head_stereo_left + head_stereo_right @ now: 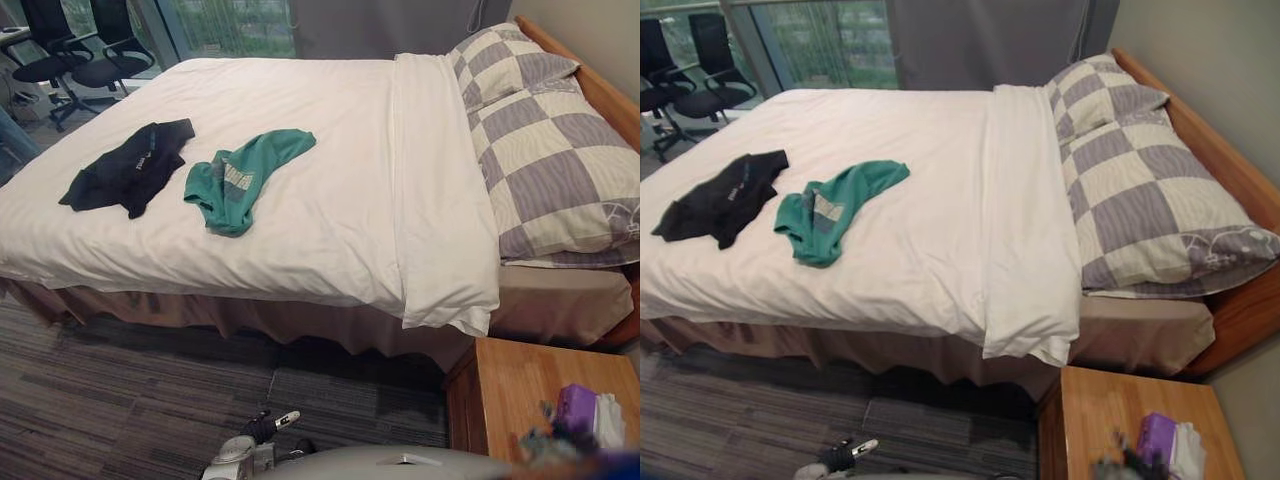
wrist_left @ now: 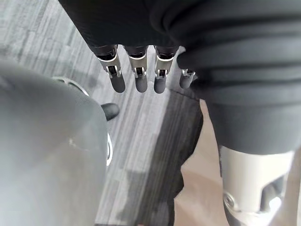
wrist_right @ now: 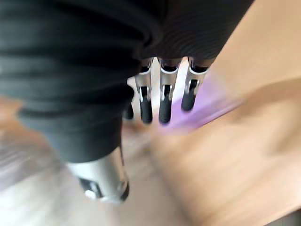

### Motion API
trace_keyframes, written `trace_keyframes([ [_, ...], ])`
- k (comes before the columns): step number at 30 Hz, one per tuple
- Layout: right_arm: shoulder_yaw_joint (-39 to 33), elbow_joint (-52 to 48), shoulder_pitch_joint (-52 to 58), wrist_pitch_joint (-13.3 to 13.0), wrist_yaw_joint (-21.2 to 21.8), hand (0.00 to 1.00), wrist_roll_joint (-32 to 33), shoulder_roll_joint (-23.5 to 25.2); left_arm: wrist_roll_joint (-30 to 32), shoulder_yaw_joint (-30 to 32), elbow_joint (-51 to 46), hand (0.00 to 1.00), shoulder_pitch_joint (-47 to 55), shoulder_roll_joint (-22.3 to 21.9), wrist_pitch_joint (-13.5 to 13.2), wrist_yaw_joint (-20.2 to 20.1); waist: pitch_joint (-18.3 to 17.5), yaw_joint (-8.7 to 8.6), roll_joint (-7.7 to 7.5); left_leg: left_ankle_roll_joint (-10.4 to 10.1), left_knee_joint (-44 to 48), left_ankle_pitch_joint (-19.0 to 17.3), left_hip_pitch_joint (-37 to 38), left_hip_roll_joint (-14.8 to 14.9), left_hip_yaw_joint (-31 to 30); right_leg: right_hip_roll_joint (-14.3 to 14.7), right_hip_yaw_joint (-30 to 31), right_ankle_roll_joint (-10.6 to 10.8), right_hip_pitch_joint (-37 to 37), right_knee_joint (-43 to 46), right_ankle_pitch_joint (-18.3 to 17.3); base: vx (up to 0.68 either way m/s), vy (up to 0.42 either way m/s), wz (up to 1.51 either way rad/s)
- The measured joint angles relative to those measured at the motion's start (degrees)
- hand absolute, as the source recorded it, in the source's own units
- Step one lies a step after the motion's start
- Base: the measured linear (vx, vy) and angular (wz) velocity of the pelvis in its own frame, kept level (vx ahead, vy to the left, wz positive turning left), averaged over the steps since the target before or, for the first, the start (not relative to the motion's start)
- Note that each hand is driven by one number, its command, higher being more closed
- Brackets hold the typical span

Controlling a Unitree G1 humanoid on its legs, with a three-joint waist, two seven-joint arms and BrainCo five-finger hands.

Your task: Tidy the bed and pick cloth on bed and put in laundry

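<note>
Fingers (image 2: 136, 77) of left hand (image 2: 160, 70) and right hand (image 3: 164, 101) hang straight, relaxed.

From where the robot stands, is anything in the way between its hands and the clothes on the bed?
Nothing visible. The green top and black top lie uncovered on the white bed cover. The left hand hangs over the carpet, the right hand over the bedside table.

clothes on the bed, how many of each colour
black garment: 1
green garment: 1
total: 2
</note>
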Motion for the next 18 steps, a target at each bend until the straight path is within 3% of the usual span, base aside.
trace_keyframes([
  [1, 1.22, -9.87, -4.16, 0.09, 6.64, 1.00, 1.33, -2.54, -0.75, -0.65, -0.24, 0.00, 0.06, 1.43, 0.22, 0.19, 0.01, -0.05, -0.78, 0.52, 0.03, -0.41, -0.46, -0.97, -0.07, -0.84, 0.25, 0.61, -0.41, 0.12, 0.75, 0.22, 0.090, 0.01],
  [3, 4.49, -15.44, -7.13, 1.03, 11.95, 1.00, 4.97, -2.95, -0.97, -2.52, -0.30, 0.00, 0.99, 3.62, 0.12, 1.03, -0.94, 0.18, -2.16, 0.91, 0.15, -0.45, -0.24, -1.48, -0.03, -1.17, 0.47, 0.32, -0.21, 0.31, 1.45, 0.25, 0.044, -0.02],
  [5, 7.07, -15.91, -10.42, 2.49, 15.19, 1.00, 9.39, -3.06, -0.95, -3.24, -0.47, 0.00, 2.08, 4.59, 0.06, 1.43, -1.21, 0.15, -2.46, 1.00, 0.44, -0.49, -0.08, -1.10, -0.31, -0.61, 0.49, -0.50, -0.48, 2.17, 2.17, 0.22, -0.007, 0.09],
  [8, 9.76, -15.98, -15.31, 3.55, 16.99, 1.00, 18.54, -3.99, -0.24, -4.61, -0.43, 0.00, 4.36, 4.94, 0.32, 2.15, -0.88, 0.39, -1.50, 0.98, 0.43, -0.50, 0.81, 0.13, -1.85, 0.90, 0.92, -1.98, -0.47, 4.12, 4.01, 0.14, -0.028, 0.22],
  [10, 10.58, -16.22, -20.17, 3.52, 16.25, 1.00, 22.51, -4.99, -0.19, -5.02, -0.36, 0.00, 4.50, 4.76, 0.62, 2.24, -0.46, 1.07, -1.04, 0.98, 0.43, -0.50, -0.08, 0.11, -2.29, 0.88, 1.38, -1.98, -1.24, 4.04, 4.02, 0.05, -0.021, 0.08],
  [13, 11.81, -16.23, -34.02, 3.12, 12.37, 1.00, 25.92, -9.78, -0.44, -6.66, -0.87, 0.00, 1.15, 4.02, 0.60, 2.51, 3.22, 1.56, 1.61, 1.80, 0.47, 0.69, -4.88, 0.12, -3.79, 0.70, 1.23, -2.03, -5.50, 5.08, 3.96, -0.04, -0.026, 0.20],
  [14, 11.81, -16.03, -40.45, 2.66, 10.70, 1.00, 26.52, -11.83, -0.61, -6.65, -1.78, 0.00, -1.10, 3.64, 0.50, 2.54, 6.26, 1.63, 3.05, 2.19, 0.65, 1.41, -7.39, 0.04, -4.74, 0.59, 0.67, -2.05, -8.14, 6.73, 3.74, -0.15, -0.010, 0.34],
  [15, 11.74, -15.32, -45.62, 1.92, 9.18, 1.00, 26.51, -13.30, -1.30, -6.64, -2.66, 0.00, -3.21, 3.69, 0.01, 2.58, 9.08, 1.56, 3.55, 2.49, 2.21, 1.65, -9.96, -0.12, -5.37, 0.02, 0.11, -2.11, -10.51, 8.48, 2.94, -0.21, -0.020, 0.43],
  [18, 11.36, -12.69, -57.50, 0.25, 4.38, 1.00, 26.53, -16.68, -4.10, -6.59, -6.17, 0.00, -8.69, 3.93, -1.99, 3.27, 17.40, 1.98, 3.89, 2.92, 7.04, 1.95, -18.38, -0.79, -6.78, -1.67, 0.00, -1.56, -17.55, 12.81, -0.60, -0.20, -0.011, 0.34],
])
